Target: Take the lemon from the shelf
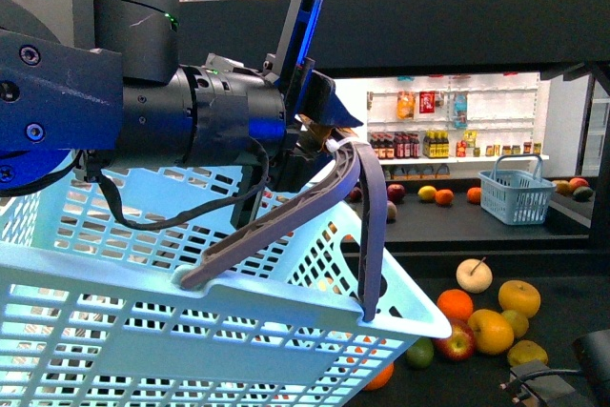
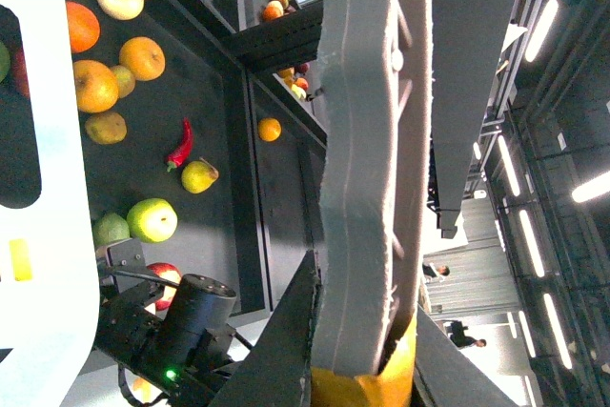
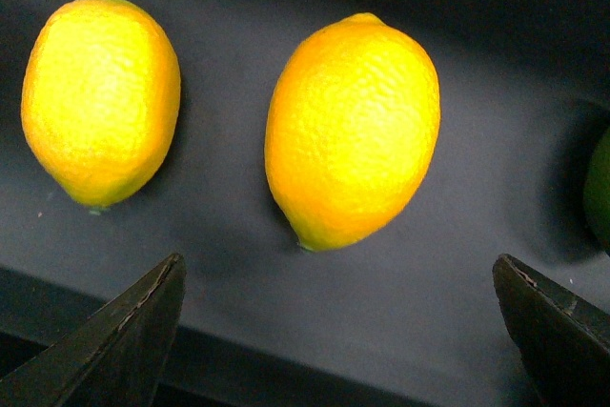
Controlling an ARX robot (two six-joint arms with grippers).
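Straight ahead of the right gripper (image 3: pixel 335 264), centred between its widely spread fingers (image 3: pixel 124 331) and touching neither, the lemon (image 3: pixel 353 131) lies on the dark tier of the shelf (image 3: pixel 457 321); this gripper holds nothing. Out beyond one finger a second lemon (image 3: pixel 100 102) lies apart from it, and beyond the other finger the edge of a green fruit (image 3: pixel 600 188) shows. The left gripper (image 1: pixel 319 135) is clamped on the grey handle (image 1: pixel 286 221) of a pale blue basket (image 1: pixel 143 331), which hangs tilted beneath it.
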